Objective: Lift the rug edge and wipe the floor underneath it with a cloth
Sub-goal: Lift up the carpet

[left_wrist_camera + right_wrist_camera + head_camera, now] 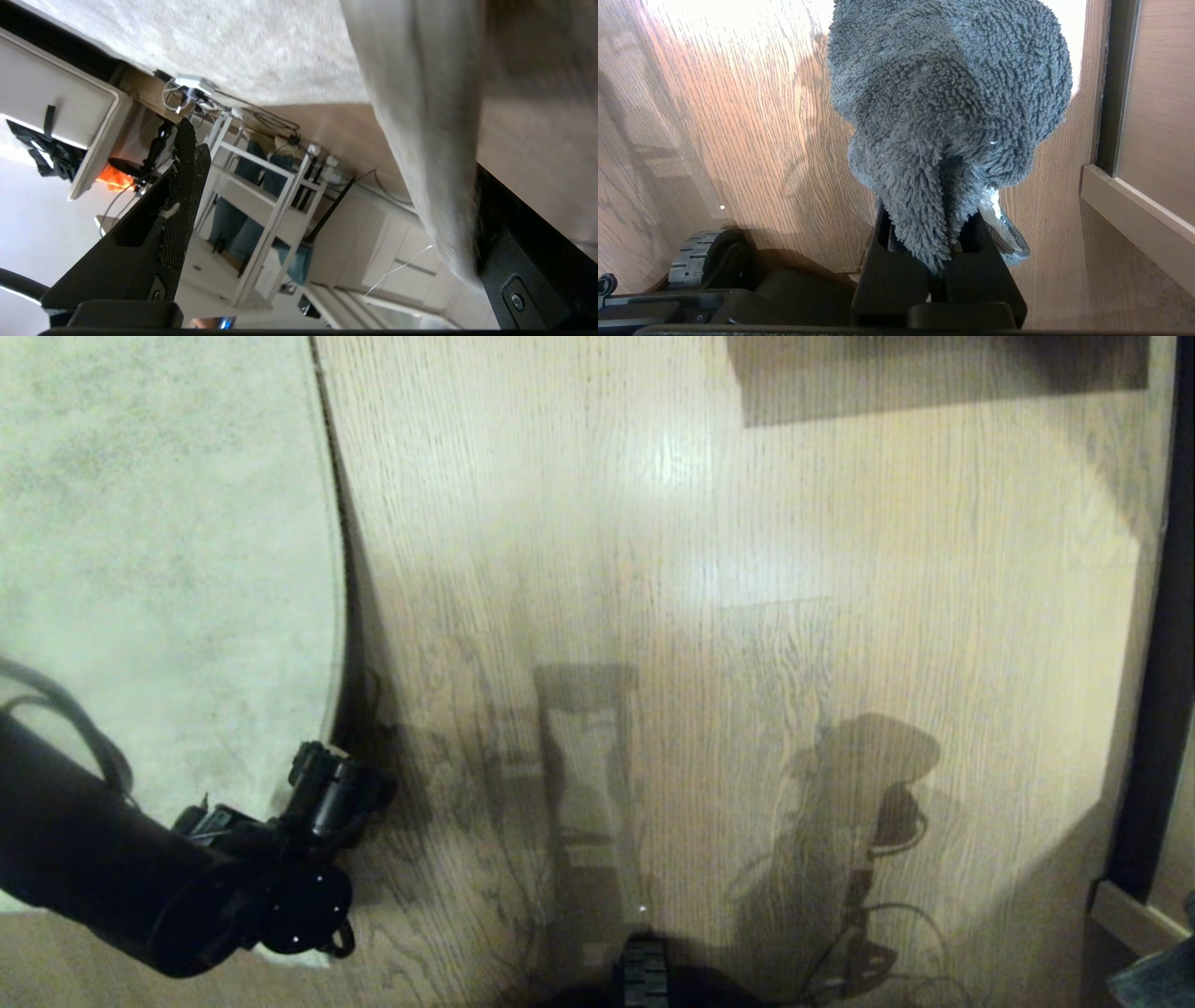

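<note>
The rug lies on the floor at the robot's left, its rug edge between the left gripper's open fingers; the cloth hangs above bare planks at right.

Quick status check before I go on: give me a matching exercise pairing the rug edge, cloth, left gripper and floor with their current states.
Things:
1. rug edge
2. cloth
3. left gripper
4. floor

States:
A. open
B. clamped in the shut right gripper
C. between two spread fingers
D. bare wood planks beside the rug

Pairs: 1-C, 2-B, 3-A, 4-D
</note>
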You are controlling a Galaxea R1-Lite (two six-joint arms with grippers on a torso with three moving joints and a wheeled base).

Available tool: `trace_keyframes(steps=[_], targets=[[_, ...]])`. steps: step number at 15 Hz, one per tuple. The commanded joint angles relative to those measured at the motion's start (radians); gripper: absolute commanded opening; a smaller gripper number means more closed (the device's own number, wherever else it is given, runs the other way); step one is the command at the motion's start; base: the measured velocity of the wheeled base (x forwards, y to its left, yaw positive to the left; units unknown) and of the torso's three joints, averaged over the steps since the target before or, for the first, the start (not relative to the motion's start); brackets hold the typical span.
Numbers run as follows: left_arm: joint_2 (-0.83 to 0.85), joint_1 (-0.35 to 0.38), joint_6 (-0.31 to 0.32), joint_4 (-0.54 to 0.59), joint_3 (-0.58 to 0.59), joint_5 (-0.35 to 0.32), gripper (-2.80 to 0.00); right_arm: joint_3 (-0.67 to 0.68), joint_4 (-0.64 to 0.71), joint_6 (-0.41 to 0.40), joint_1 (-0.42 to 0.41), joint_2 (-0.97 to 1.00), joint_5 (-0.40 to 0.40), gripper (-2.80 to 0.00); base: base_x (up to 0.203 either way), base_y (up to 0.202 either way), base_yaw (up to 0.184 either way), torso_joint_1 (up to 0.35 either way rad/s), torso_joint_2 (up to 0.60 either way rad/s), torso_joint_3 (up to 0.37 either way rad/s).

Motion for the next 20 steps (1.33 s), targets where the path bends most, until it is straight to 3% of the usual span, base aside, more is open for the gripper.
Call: trace_keyframes(steps=[1,8,11,20], targets=[[-0.024,0.001,0.002,-0.005,0.037,0.01,0.0,0.0,-0.001,0.001,0.0,0.001,0.0,-2.8,0.0,0.0,0.0,0.0,0.0,0.0],[-0.087,-0.01,0.006,0.0,0.164,0.052,0.0,0.0,-0.001,0.001,0.0,0.001,0.0,-2.8,0.0,0.0,0.0,0.0,0.0,0.0],[-0.087,-0.014,0.041,0.0,0.162,0.052,0.0,0.0,0.0,0.001,0.0,0.001,0.0,-2.8,0.0,0.0,0.0,0.0,0.0,0.0],[-0.094,-0.019,0.032,-0.006,0.185,0.051,0.0,0.0,-0.001,0.001,0.0,0.001,0.0,-2.8,0.0,0.0,0.0,0.0,0.0,0.0]])
